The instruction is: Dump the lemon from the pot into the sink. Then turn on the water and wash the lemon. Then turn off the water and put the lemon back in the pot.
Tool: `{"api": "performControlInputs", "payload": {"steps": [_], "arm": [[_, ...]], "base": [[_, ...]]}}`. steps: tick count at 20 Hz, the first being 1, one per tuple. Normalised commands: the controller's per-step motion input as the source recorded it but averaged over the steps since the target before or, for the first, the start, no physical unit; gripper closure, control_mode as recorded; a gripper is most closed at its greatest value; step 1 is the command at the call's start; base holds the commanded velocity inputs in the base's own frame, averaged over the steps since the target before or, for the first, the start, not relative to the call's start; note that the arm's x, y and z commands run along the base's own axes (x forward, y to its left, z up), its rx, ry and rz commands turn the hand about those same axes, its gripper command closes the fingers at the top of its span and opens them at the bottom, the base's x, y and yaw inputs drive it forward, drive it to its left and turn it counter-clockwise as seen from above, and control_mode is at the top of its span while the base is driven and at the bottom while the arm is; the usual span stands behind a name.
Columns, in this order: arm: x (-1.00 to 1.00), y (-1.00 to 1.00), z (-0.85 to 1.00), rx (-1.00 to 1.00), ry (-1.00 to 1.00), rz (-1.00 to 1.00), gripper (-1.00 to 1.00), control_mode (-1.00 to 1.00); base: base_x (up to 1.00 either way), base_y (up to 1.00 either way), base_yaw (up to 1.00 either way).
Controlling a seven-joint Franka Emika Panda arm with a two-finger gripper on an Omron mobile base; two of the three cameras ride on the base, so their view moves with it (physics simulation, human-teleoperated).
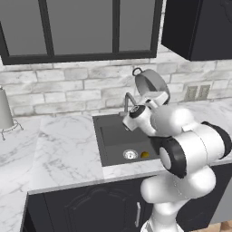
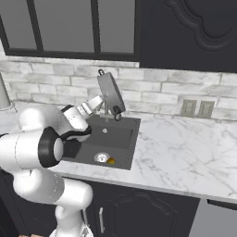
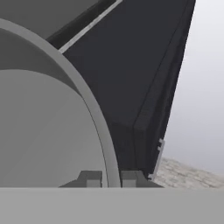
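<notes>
now the gripper (image 3: pixel 107 178) pinches the rim of the pot (image 1: pixel 152 86), held tipped up high above the sink (image 1: pixel 111 136). lemon (image 1: pixel 144 155) lies well below the gripper, on the sink floor just beside the drain (image 1: pixel 130 155); faucet (image 1: pixel 129 100) stands nearer.

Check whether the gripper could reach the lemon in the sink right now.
Probably not yet. The gripper is shut on the rim of the pot, held tipped up above the sink. The lemon lies uncovered beside the drain, so the way opens once the pot is set down.
</notes>
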Motion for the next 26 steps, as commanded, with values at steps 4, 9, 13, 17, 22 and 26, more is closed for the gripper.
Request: {"api": "performControlInputs", "payload": {"steps": [4, 9, 13, 17, 22, 26], "arm": [[-0.22, -0.23, 0.07, 0.26, 0.30, 0.00, 1.00, -1.00], [-0.22, -0.33, 0.04, 0.29, 0.26, -0.04, 1.00, -1.00], [-0.29, -0.44, 0.00, 0.27, 0.14, -0.06, 1.00, -1.00], [-0.28, -0.48, -0.15, 0.23, -0.02, -0.05, 1.00, -1.00], [-0.24, -0.66, -0.31, 0.49, -0.18, -0.19, 1.00, -1.00], [-0.08, -0.53, -0.38, 0.52, -0.12, -0.25, 1.00, -1.00]], "base": [[0.00, 0.00, 0.00], [0.00, 0.00, 0.00], [0.00, 0.00, 0.00], [0.00, 0.00, 0.00], [0.00, 0.00, 0.00], [0.00, 0.00, 0.00]]}}
